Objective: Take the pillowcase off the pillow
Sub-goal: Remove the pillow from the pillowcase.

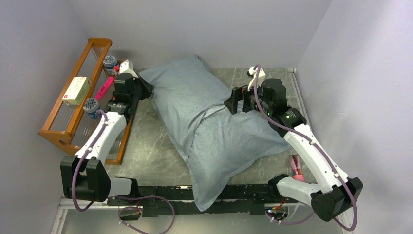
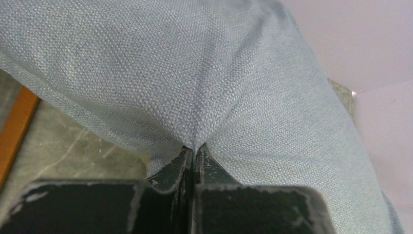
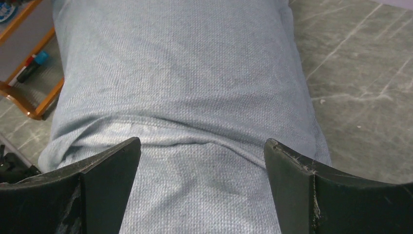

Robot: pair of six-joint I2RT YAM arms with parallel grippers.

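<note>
Table (image 1: 148,146): grey marbled top.
Pillowcase (image 1: 209,122): grey-blue face up, plump and filled, lying diagonally across the table from far left to the near edge; the pillow inside it is hidden.
Wooden rack (image 1: 63,126): orange, at the table's left side, holding a box and jars.
Right gripper (image 3: 202,146): jaws wide apart over the pillowcase's middle, gripping nothing.
Left gripper (image 2: 195,148): jaws together, pinching cloth at the pillowcase's far-left end
</note>
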